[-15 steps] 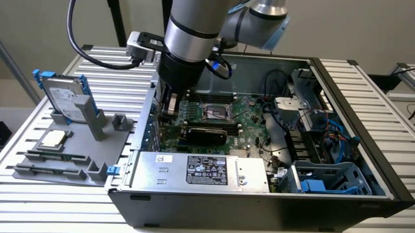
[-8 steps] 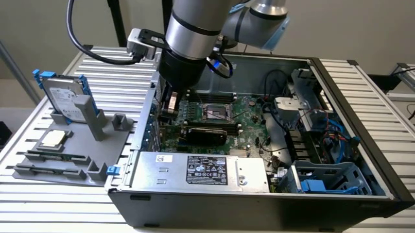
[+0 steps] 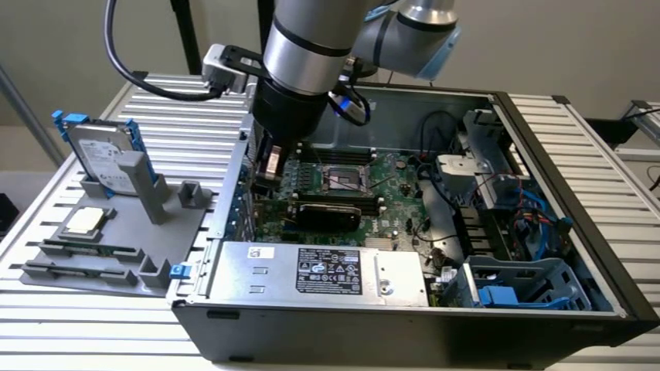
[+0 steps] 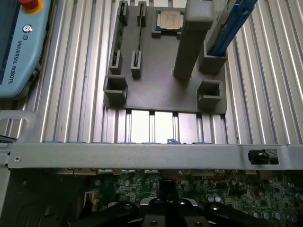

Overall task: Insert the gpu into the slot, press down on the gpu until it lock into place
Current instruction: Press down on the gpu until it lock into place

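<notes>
In the exterior view, the silver and grey robot arm (image 3: 309, 46) reaches down into the open black computer case (image 3: 413, 325) on the ribbed metal counter (image 3: 608, 178). Its lower end sits over the green motherboard (image 3: 397, 193), toward the exterior view's left of the square silver cpu socket (image 3: 345, 176). The hand itself is below the arm's dark wrist, and it is closed. The flat black rectangular gpu (image 3: 328, 212) lies lengthwise across the motherboard, just below the cpu socket and apart from the arm; the slot under it is hidden. Outside the case, on the exterior view's left, a grey plastic fixture tray (image 3: 113, 255) carries a silver hard drive with blue rails (image 3: 98, 151), standing upright.

In the wrist view, the hand (image 4: 165, 210) appears as dark hardware above the green board, its closed fingertips in view at the bottom centre. Beyond the case's grey metal wall (image 4: 142, 155) sits the grey tray (image 4: 161, 90), and a blue-grey teach pendant (image 4: 21, 42) lies on the counter.
</notes>
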`<control>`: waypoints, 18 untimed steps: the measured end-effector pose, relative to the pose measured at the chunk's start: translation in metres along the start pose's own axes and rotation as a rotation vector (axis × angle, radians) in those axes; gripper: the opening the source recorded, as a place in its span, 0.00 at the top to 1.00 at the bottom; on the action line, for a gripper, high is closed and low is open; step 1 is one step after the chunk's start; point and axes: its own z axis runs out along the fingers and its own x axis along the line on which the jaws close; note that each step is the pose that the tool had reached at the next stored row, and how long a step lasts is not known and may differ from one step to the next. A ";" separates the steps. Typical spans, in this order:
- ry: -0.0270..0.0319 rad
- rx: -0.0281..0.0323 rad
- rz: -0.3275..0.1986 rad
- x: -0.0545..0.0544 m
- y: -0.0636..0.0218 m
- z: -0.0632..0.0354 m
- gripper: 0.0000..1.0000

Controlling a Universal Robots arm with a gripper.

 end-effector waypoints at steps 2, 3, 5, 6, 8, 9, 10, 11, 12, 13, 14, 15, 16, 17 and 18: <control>-0.0034 0.0000 0.012 0.000 0.0000 0.0001 0.89; -0.0044 0.0000 0.017 0.000 0.0000 0.0001 0.89; -0.0063 -0.0001 0.028 0.000 0.0000 0.0002 0.89; -0.0073 -0.0002 0.033 0.000 0.0000 0.0003 0.89; -0.0085 -0.0002 0.042 0.000 0.0001 0.0006 0.89; -0.0086 -0.0002 0.046 0.000 0.0002 0.0007 0.89; -0.0082 -0.0003 0.049 0.000 0.0004 0.0008 0.89; -0.0075 -0.0002 0.051 0.000 0.0005 0.0010 0.89; -0.0067 -0.0001 0.054 0.000 0.0006 0.0011 0.89; -0.0058 0.0000 0.057 0.000 0.0007 0.0012 0.89; -0.0049 0.0000 0.059 0.000 0.0007 0.0013 0.89; -0.0043 0.0000 0.062 0.000 0.0008 0.0014 0.89; -0.0040 0.0001 0.065 0.000 0.0008 0.0014 0.89; -0.0041 0.0001 0.068 0.000 0.0008 0.0015 0.89; -0.0045 0.0001 0.070 0.000 0.0008 0.0015 0.89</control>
